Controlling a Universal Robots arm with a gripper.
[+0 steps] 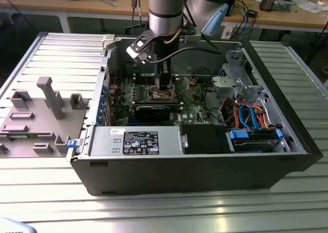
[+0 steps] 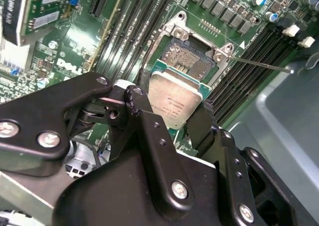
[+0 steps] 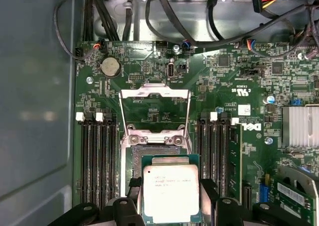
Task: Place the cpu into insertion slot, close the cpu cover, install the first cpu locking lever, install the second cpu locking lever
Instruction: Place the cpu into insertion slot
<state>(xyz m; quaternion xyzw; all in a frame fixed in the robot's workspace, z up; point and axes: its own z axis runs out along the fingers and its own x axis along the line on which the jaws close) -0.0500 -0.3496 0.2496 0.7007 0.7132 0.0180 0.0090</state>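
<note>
My gripper (image 3: 171,196) is shut on the cpu (image 3: 171,186), a square chip with a silver top and green edge, pinched between two black fingers (image 3: 135,188). The chip hovers over the near part of the insertion slot (image 3: 155,152), whose dark centre shows beyond it. In the second wrist view the cpu (image 2: 177,94) partly overlaps the insertion slot (image 2: 188,56). The cpu cover (image 3: 155,92), a silvery frame, is flipped open on the slot's far side. A thin lever rod (image 2: 259,65) sticks out beside the socket. In the exterior view the gripper (image 1: 165,89) reaches down into the case.
Black memory slots (image 3: 97,156) flank the socket on both sides of the green motherboard (image 1: 192,102). A black graphics card (image 1: 151,111), power supply (image 1: 136,140), cable bundle (image 1: 246,112) and drive bay fill the case. A grey fixture plate (image 1: 41,115) lies at the exterior view's left.
</note>
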